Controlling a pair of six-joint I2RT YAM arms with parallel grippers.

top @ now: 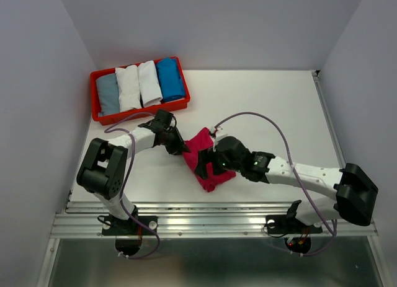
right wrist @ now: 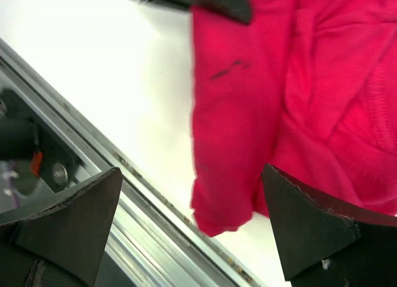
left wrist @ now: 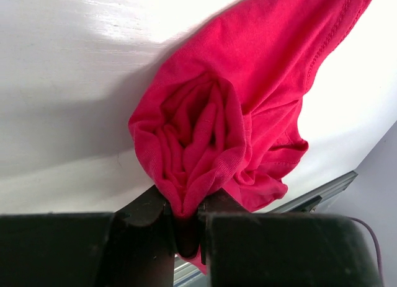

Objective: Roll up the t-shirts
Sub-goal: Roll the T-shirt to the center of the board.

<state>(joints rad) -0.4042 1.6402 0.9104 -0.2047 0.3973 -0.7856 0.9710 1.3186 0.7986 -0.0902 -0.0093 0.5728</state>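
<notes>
A magenta-pink t-shirt (top: 206, 158) lies bunched and partly rolled on the white table near the front middle. My left gripper (top: 178, 144) is shut on the left side of it (left wrist: 198, 144), cloth pinched between the fingers (left wrist: 149, 212). My right gripper (top: 206, 166) is open over the shirt's near end (right wrist: 248, 113), its fingertips (right wrist: 291, 219) spread wide with nothing between them. Grey-blue (top: 108, 93), two white (top: 128, 87) (top: 149, 82) and bright blue (top: 169, 79) rolled shirts lie in the tray.
A red plastic tray (top: 99, 116) stands at the back left of the table. A metal rail (top: 217, 207) runs along the table's front edge, close to the shirt's near end (right wrist: 124, 188). Grey walls stand on three sides.
</notes>
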